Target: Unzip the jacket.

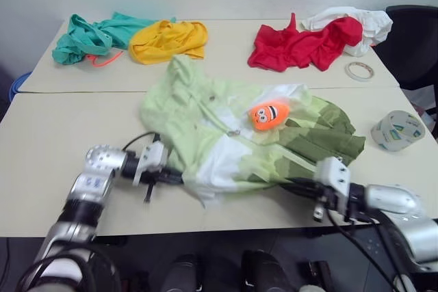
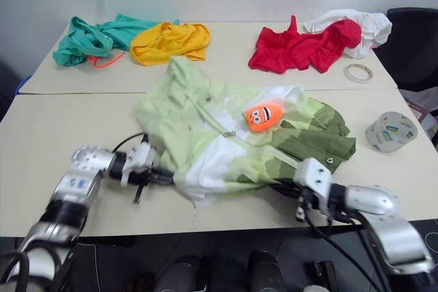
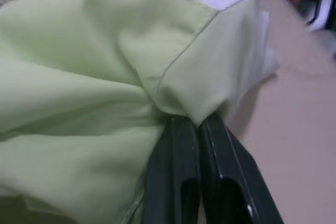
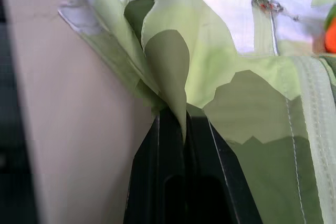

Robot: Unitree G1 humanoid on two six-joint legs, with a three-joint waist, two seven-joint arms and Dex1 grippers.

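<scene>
i have the jacket (image 1: 239, 138) spread on the near table (image 1: 41, 162), one side toward me, with an orange toy (image 1: 268, 115) lying on its chest beside the zipper (image 1: 226, 124). my left gripper (image 3: 197, 124) is clamped on a fold of pale-green cloth at the jacket's left side, and my right gripper (image 4: 178, 116) is pinched on a fold of the near edge at the right (fabric bunches over both tips). on the far table (image 1: 226, 32) lie teal (image 1: 92, 37), yellow (image 1: 168, 40), red (image 1: 301, 44) and white (image 1: 363, 24) clothes, plus a tape ring (image 1: 359, 70). a bigger tape roll (image 1: 398, 130) sits near the jacket's right sleeve. i cannot make out the zipper pull clearly.
</scene>
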